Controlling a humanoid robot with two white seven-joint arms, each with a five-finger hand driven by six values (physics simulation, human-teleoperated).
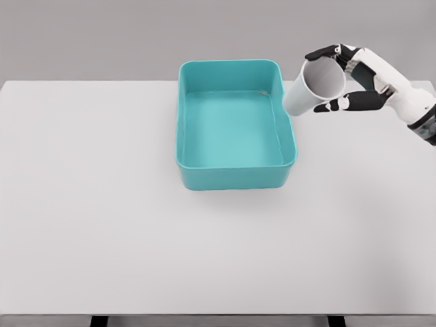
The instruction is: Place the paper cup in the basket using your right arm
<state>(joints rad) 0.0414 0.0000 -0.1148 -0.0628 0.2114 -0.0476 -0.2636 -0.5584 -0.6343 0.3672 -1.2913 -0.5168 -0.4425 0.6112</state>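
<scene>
- The broad white rectangular table point(136, 238) fills the near part of the scene; its near stretch carries nothing but bare surface.
- Farther back, a little right of the middle, sits the teal rectangular plastic basket point(231, 178), open at the top, its long axis running near to far, its inside holding nothing.
- Just beyond the basket's far right corner hangs the white paper cup point(308, 95), lifted off the table and tilted: its long axis slants from the base at the lower left to the open mouth at the upper right, the mouth turned toward the camera.
- The cup's base lies at the basket's right rim, overlapping it in this view; whether they touch cannot be told.
- The right hand point(344, 78), white with black fingers point(354, 102), grips the cup at its mouth end, fingers above and below the rim.
- Its white arm comes in from the right edge, wrist bent leftward toward the basket.
</scene>
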